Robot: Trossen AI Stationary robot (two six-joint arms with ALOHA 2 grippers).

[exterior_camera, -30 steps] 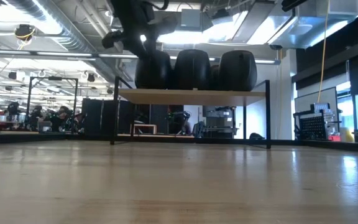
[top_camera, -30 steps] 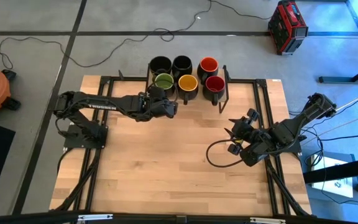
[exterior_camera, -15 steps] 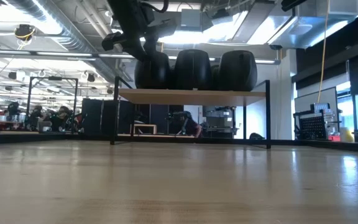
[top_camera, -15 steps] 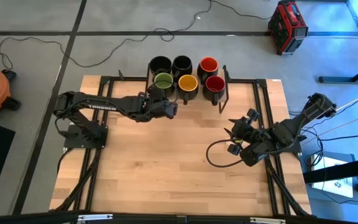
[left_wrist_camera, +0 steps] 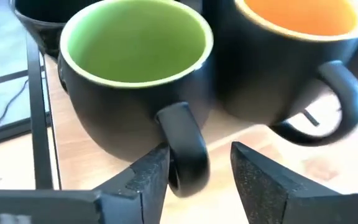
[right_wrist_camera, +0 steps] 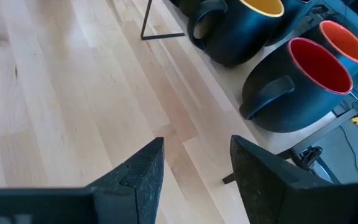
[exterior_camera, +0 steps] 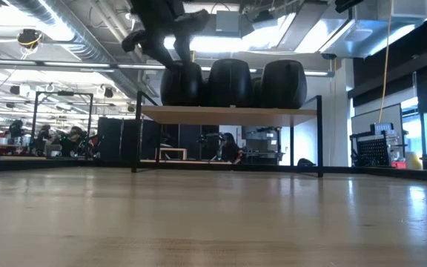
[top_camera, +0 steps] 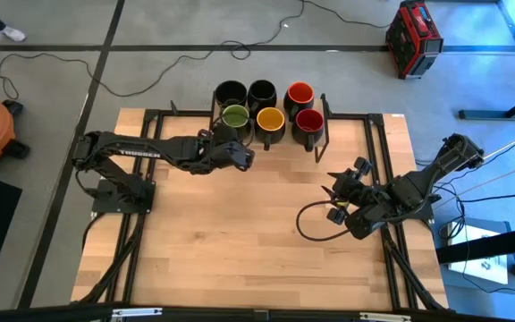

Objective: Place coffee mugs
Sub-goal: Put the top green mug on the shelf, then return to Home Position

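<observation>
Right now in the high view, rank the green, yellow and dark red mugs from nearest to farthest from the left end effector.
From the left end effector:
1. Green mug, directly beyond it, front row left.
2. Yellow mug, front row middle.
3. Dark red mug, front row right.

left end effector: fingers apart, arm extended | right end effector: seemingly open, folded

Six coffee mugs stand upright in two rows on a raised shelf at the far edge of the table, close together. All are black outside. In the far row are two mugs with black inside and, to the right, the orange-red mug. In the near row stand the green mug, the yellow mug and the dark red mug. The handles of the green and yellow mugs point toward the near side.
</observation>
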